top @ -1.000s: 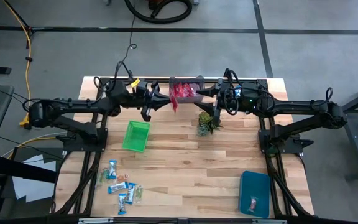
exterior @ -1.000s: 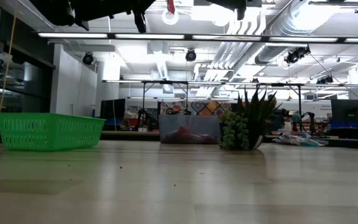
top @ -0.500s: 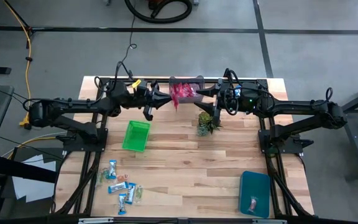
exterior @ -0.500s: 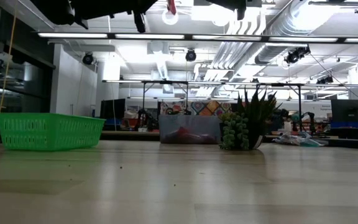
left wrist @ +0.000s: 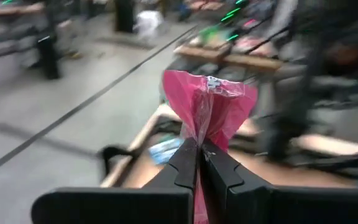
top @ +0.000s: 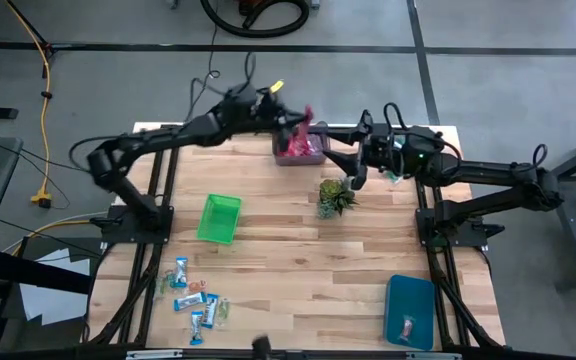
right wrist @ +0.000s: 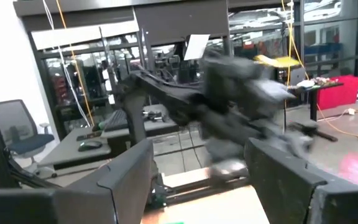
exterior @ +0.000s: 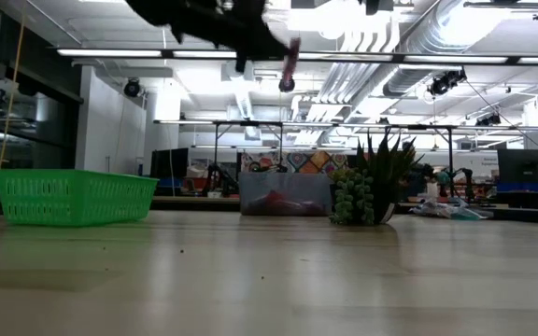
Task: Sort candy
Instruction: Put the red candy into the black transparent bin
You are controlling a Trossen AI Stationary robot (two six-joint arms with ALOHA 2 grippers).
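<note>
A: What has changed over the last second?

B: The left arm has swung. A second ago the left gripper hung over the far middle of the table, just left of the clear bin. It now reaches farther back and to the right, above that bin's far edge, and its elbow has lifted away from the table's left side.

A: Is it holding anything?

B: Yes. Its fingers are pressed together on a pink wrapped candy, which sticks up from between them in the left wrist view. In the low view the same pink piece hangs high in the air under the arm, well above the clear bin.

A: And the right arm?

B: The right gripper has shifted only slightly. It hovers at the far right, near the small plant, its fingers spread wide and holding nothing.

A: Where is the rest of the candy?

B: Red pieces lie in the clear bin. A loose cluster of blue-and-white candy lies on the near left of the table, unmoved. One piece rests in the blue bin at the near right. The green basket stands left of centre, as before.
</note>
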